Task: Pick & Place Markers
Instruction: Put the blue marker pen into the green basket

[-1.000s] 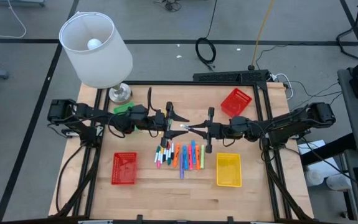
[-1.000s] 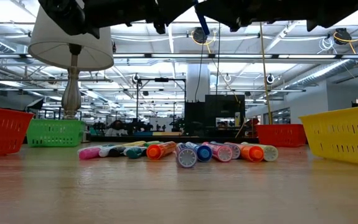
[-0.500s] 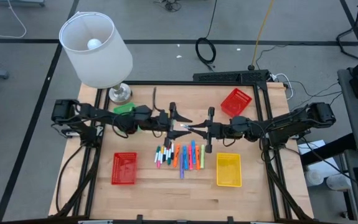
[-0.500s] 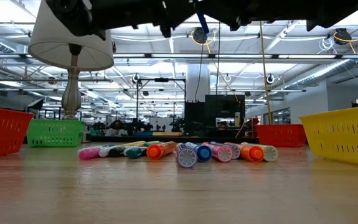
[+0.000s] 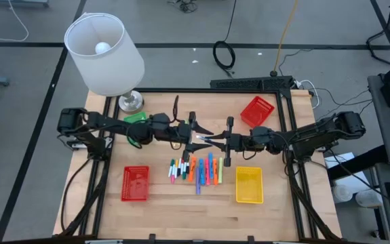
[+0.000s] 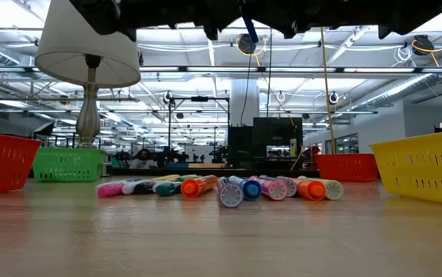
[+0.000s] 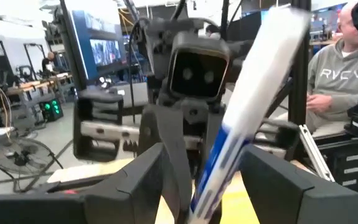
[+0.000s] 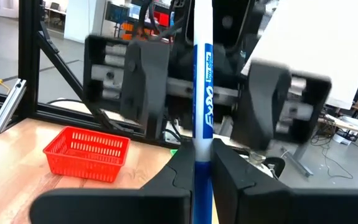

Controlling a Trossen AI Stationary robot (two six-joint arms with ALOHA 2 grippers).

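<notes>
A white-barrelled marker with a blue label [image 8: 202,74] hangs high above the table's middle, with my right gripper [image 8: 202,180] shut on it. My left gripper [image 7: 203,186] faces it from the table's left and is open. Its two fingers [image 8: 142,81] stand on either side of the marker's free end [image 7: 253,93], with a gap showing on both sides. In the high view the two grippers meet nose to nose, left [image 5: 199,135] and right [image 5: 213,140]. Several other markers [image 5: 198,169] lie side by side on the table below them [image 6: 228,188]. My right gripper pinches the marker's barrel [image 8: 202,146] between its two fingers. The fingers come level from the table's right and lie along the marker. The marker sticks out forward toward the table's left, about level and lifted clear of the table.
A red basket [image 5: 135,183] and a yellow basket [image 5: 249,184] flank the row of markers. Another red basket [image 5: 257,110] sits at the far right and a green basket [image 5: 133,118] at the far left. A lamp with a white shade [image 5: 104,54] stands at the far left corner.
My left gripper has moved toward the table's right, closing on my right gripper's marker until its fingers straddle the free end. Its opening has stayed the same. My right gripper and the marker have kept still.
</notes>
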